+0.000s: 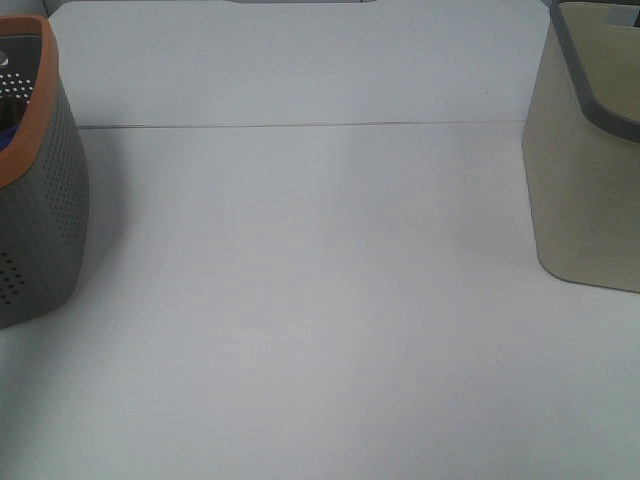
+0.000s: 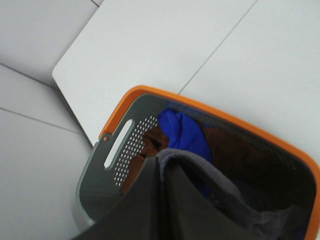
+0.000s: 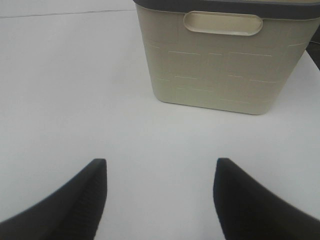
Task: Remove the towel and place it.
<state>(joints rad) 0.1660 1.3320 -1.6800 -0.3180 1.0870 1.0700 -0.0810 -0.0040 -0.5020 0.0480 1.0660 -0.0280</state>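
Left pinch on towel, at source basket.
Left gripper (image 2: 160,162) jaws were pressed together on a fold of the towel (image 2: 225,195), which was inside the orange-rimmed basket (image 2: 120,107). I held the right gripper (image 3: 161,162) spread and empty, facing the beige basket (image 3: 220,70), presumably for receiving.

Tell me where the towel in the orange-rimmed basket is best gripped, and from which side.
Pinch the raised fold of the towel that crests above the other clothes, coming straight down through the open top of the basket; its tall walls block any sideways approach. The left gripper looks shut on that very fold.
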